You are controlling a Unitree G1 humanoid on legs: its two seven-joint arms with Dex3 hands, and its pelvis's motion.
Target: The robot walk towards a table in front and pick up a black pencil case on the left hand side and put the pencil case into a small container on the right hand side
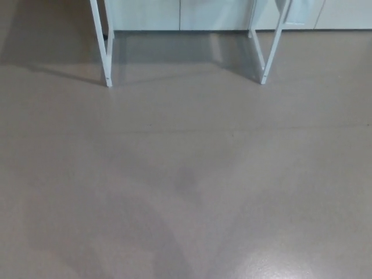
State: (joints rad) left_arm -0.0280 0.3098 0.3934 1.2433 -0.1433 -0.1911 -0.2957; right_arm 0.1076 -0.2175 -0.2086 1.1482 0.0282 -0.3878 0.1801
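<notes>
Neither the pencil case nor the small container shows in the head view. Only the lower white legs of a table appear at the top: the left legs point(103, 46) and the right legs point(268, 49). The tabletop is cut off above the picture. Neither of my hands nor any part of my arms is visible.
Grey-brown floor point(186, 174) fills nearly the whole picture, with a faint seam line across it. Pale cabinet fronts point(180, 14) run along the back behind the table legs. A soft shadow lies under the table.
</notes>
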